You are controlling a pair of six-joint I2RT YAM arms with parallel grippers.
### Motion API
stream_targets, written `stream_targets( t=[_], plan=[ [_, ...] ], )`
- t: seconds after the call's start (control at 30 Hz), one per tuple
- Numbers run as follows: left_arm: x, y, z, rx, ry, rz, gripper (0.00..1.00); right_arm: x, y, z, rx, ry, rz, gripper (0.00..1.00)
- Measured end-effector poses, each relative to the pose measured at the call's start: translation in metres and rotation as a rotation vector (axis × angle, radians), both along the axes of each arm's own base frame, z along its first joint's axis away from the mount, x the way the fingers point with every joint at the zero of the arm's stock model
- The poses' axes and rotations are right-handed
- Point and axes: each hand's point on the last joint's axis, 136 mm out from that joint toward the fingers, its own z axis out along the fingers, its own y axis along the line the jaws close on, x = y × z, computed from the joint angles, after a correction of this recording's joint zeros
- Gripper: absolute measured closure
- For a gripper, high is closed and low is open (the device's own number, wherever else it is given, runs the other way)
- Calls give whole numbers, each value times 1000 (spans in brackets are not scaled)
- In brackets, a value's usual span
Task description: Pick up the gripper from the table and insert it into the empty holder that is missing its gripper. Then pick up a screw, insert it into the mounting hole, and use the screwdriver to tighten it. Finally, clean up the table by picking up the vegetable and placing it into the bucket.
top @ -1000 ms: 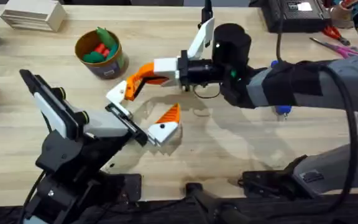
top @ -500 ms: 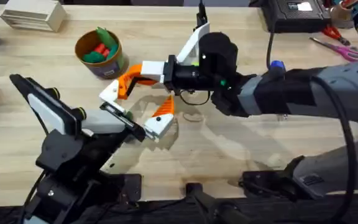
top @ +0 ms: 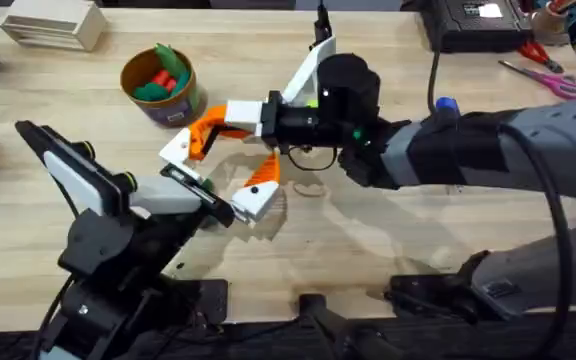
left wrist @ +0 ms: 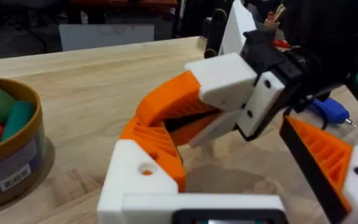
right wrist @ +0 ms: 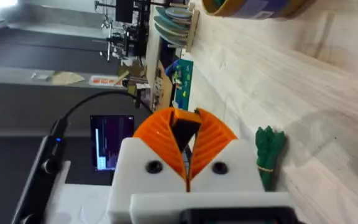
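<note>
Yellow bucket (top: 161,88) with red, green toys.

Setting: we record a robotics lab or workshop. Evidence we note: a pale wooden-plank worktable (top: 388,240); a black electronic box with a lit display (top: 468,22) at its far edge; pink-handled scissors (top: 536,68); a small glowing monitor screen (right wrist: 112,142) with a black cable (right wrist: 79,112) in the dim room behind; a rack of stacked pale-blue plates (right wrist: 173,22).

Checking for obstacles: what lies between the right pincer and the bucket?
Bare wooden tabletop, in the overhead view, separates the right pincer from the bucket.
</note>
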Motion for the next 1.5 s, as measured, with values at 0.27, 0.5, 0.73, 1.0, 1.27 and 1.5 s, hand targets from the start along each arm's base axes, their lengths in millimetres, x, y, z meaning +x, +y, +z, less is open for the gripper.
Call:
stream_targets(
  t=[0.27, 0.5, 0.73, 1.0, 1.27, 1.5],
  plan=[
    [1, 1, 3, 2, -17, 6, 13, -12, 9, 7, 16, -68, 48, 987],
    [1, 1, 2, 9, -19, 5, 13, -12, 9, 8, 11, -100, 55, 987],
    [-2, -2, 4, 8, -25, -20, 13, -15, 4, 8, 20, -100, 102, 813],
    [-18, -21, 8, 9, -51, -161, 14, -20, -7, 10, 40, -91, 196, 369],
    [-31, -33, 7, 11, -49, -254, 11, -16, -24, 13, 61, -82, 243, 218],
    [-33, -34, 4, 17, -39, -267, 15, -5, -52, 17, 83, -102, 280, 139]
  ],
)
